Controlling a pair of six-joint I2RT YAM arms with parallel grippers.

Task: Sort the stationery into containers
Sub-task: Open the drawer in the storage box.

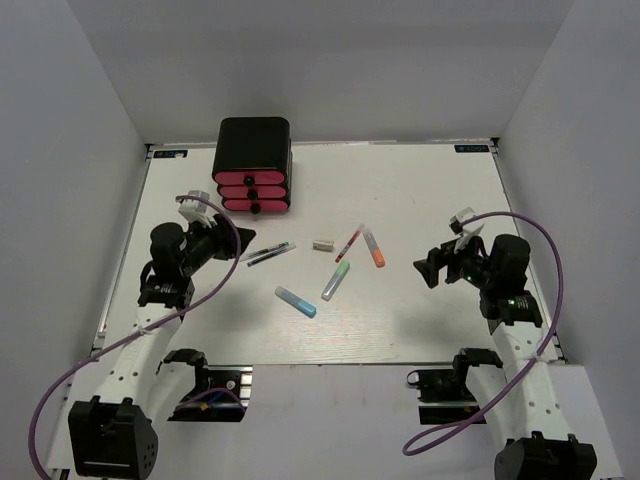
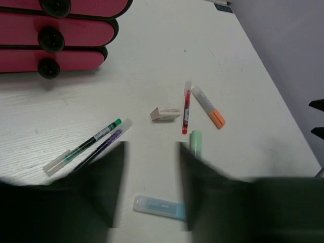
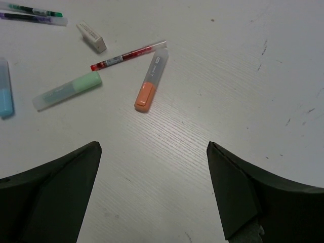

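Now, left gripper (image 2: pixel 152 148): jaws spread, nothing between them, only the tabletop and the blue marker on it showing in the gap. It hangs above the table (image 1: pixel 430 190), pointed toward the middle. Just beyond its fingertips lie two thin pens side by side, a green-tipped pen (image 2: pixel 83 147) and a purple pen (image 2: pixel 104 144), nearly parallel. The blue marker (image 2: pixel 158 206) lies close under the jaws in the left wrist view.

Right gripper (image 3: pixel 153 147): jaws spread wide and empty, clear of the surface, facing the scatter from the right. Nearest to it is the orange marker (image 3: pixel 151 81), orange end toward the gripper. The red pen (image 3: pixel 127 54) lies just beside the marker's pale end; whether they touch I cannot tell. The green marker (image 3: pixel 66 91) sits further left, apart from both.

The eraser (image 1: pixel 322 244) rests between the pen pair and the red pen, touching neither.

All stationery lies loose mid-table. The black cabinet (image 1: pixel 252 150) stands at the far edge, left of centre, well apart from the scatter. Its three pink-red drawers (image 2: pixel 50 30) are stacked, each with a black knob (image 2: pixel 49 67), fronts facing the arms.
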